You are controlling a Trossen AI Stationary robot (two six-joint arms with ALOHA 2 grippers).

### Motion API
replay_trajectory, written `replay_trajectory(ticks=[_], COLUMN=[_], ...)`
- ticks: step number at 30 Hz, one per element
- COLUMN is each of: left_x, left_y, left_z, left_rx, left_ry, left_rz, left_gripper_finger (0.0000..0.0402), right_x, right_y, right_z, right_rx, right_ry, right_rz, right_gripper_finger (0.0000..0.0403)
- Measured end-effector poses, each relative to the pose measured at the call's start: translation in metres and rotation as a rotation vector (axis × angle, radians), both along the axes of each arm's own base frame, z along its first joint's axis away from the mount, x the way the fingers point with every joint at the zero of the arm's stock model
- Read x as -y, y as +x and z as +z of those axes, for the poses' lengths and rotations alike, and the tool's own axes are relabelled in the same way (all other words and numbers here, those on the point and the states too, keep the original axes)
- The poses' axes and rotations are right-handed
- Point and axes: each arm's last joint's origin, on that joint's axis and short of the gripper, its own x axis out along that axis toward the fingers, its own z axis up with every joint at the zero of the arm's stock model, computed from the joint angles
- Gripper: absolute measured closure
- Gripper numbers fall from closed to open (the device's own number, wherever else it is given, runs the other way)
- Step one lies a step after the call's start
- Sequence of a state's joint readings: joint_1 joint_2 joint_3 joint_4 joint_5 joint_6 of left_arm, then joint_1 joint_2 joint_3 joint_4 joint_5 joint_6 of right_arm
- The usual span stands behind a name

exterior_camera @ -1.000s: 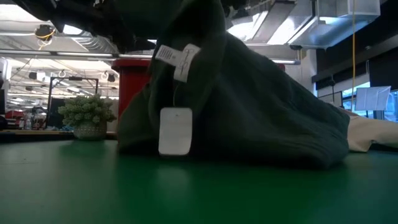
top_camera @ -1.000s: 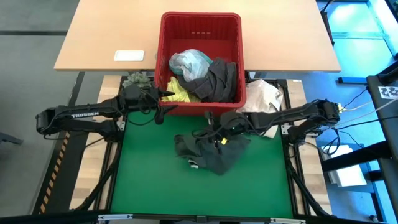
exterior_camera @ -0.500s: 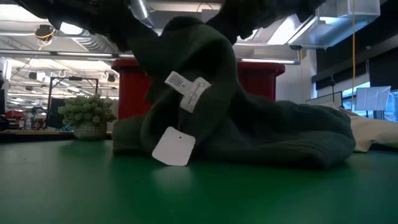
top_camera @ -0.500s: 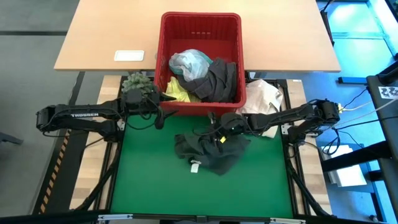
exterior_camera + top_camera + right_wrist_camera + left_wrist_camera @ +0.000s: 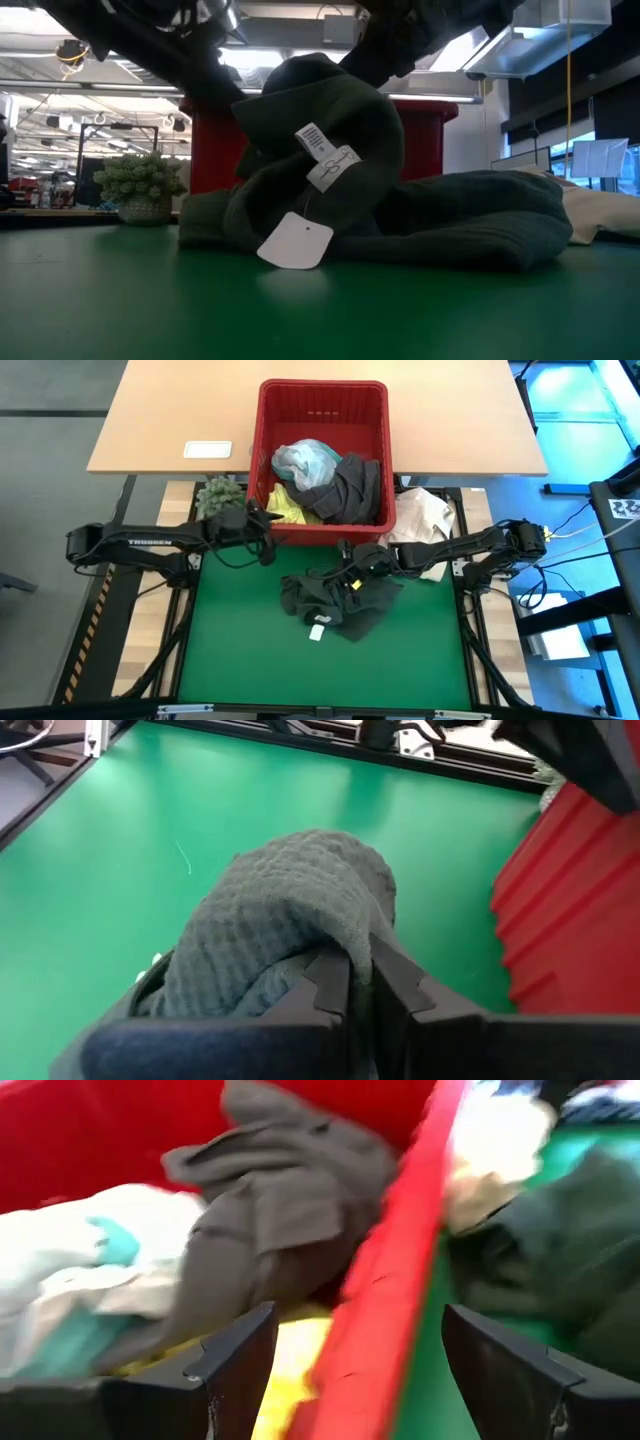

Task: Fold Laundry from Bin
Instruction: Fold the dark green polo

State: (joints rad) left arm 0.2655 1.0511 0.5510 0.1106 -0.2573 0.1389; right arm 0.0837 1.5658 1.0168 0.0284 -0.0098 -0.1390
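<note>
Right hand (image 5: 347,574) pinches a fold of the dark green garment (image 5: 335,603), now slumped on the green desk (image 5: 230,650) just before the red bin (image 5: 322,532); a second ago that fold stood higher. Left hand (image 5: 268,530), spread, has moved to the bin's rim. Step: laying out. Next, likely release, then find corners to flatten it.

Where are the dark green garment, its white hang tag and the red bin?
dark green garment (image 5: 345,600), high view, middle of the crumpled heap on the mat.
white hang tag (image 5: 295,243), low view, centre of the card.
red bin (image 5: 322,396), high view, far wall.
</note>
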Motion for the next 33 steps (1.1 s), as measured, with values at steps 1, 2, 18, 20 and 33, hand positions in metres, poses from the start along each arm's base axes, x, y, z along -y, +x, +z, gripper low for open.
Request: replay_trajectory(ticks=[1, 2, 18, 20, 33], left_x=[-0.001, -0.002, -0.037, -0.043, -0.098], left_y=[0.001, 0.002, 0.012, 0.014, 0.034], left_z=[-0.001, -0.001, 0.006, 0.006, 0.012], left_rx=[-0.014, -0.021, 0.049, 0.045, -0.047], left_ry=[0.027, 0.052, 0.266, 0.265, 0.322], left_rz=[0.024, 0.049, 0.183, 0.2, 0.285], left_gripper_finger=[0.0126, 0.0126, 0.0126, 0.0126, 0.0126], right_x=[0.0, 0.0, 0.0, 0.0, 0.0], right_y=[0.0, 0.0, 0.0, 0.0, 0.0], right_z=[0.0, 0.0, 0.0, 0.0, 0.0], right_rx=[0.0, 0.0, 0.001, 0.001, -0.001], right_ry=[0.0, 0.0, -0.008, -0.008, -0.008], right_rz=[-0.001, -0.001, 0.002, 0.002, 0.002], right_gripper_finger=[0.0381, 0.0381, 0.038, 0.038, 0.0379])
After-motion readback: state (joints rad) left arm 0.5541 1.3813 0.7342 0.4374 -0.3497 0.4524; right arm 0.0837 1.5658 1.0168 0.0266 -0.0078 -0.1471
